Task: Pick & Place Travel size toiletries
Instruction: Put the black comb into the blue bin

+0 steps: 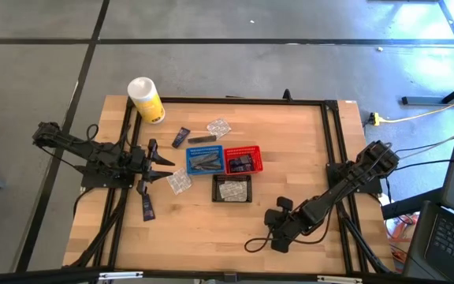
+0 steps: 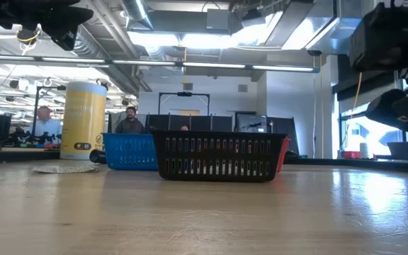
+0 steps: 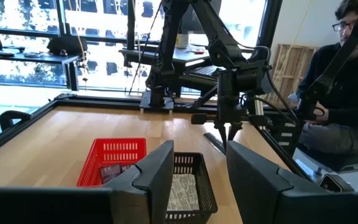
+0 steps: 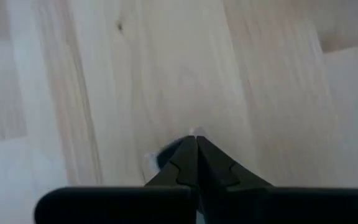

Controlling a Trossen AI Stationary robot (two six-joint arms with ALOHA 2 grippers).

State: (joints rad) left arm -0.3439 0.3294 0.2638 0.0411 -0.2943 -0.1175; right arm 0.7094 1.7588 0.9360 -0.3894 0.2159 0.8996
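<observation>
Loose toiletries lie flat on the wooden table (image 1: 290, 134): a navy sachet (image 1: 181, 137), a grey tube (image 1: 201, 140), a clear packet (image 1: 219, 126), another clear packet (image 1: 178, 182) and a second navy sachet (image 1: 146, 207). More grey tubes lie in the blue basket (image 1: 204, 160). Dark pieces fill the red basket (image 1: 243, 160), and clear packets the black basket (image 1: 232, 188). My left gripper (image 1: 168, 168) (image 3: 201, 180) stands open and level, left of the baskets, holding nothing. My right gripper (image 1: 277, 225) (image 4: 196, 140) is shut and points steeply down over a small dark and whitish thing on the wood, near right of the black basket.
A white-and-yellow canister (image 1: 146, 99) stands upright at the far left corner. A black frame (image 1: 329, 126) borders the table. There is bare wood along the near edge and on the right side. People sit beyond the table in the low view and the left wrist view.
</observation>
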